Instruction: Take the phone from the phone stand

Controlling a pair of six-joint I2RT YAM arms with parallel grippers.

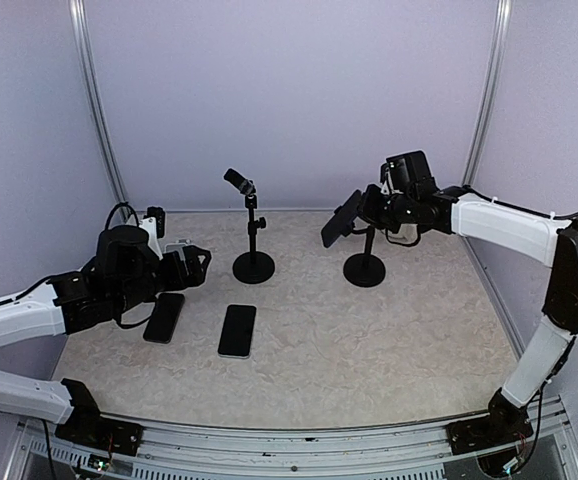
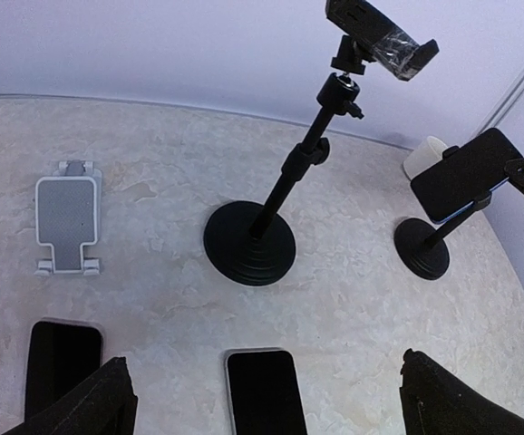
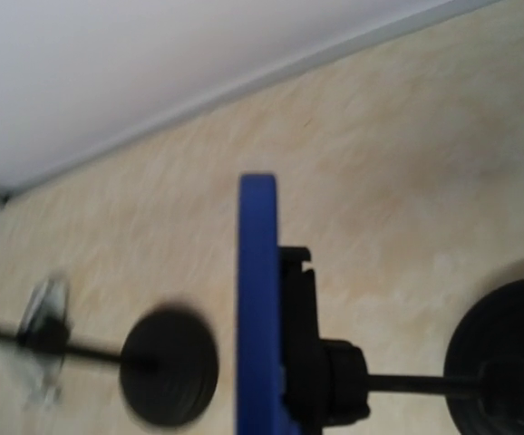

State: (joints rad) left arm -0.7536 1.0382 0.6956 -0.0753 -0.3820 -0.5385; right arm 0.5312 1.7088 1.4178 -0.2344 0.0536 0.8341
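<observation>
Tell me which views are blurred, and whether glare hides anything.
Right wrist: blurred throughout, the blue-edged phone soft and the far round black stand base smeared. Left wrist: sharp, evenly lit, the silver-rimmed black phone free of glare. Top external: sharp, diffuse light, faint shadows.

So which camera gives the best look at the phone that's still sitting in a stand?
The left wrist view: the phone shows its dark face, clipped on its stand. The top external view has it small beside the right gripper; the right wrist view sees only its blue edge, blurred.
</observation>
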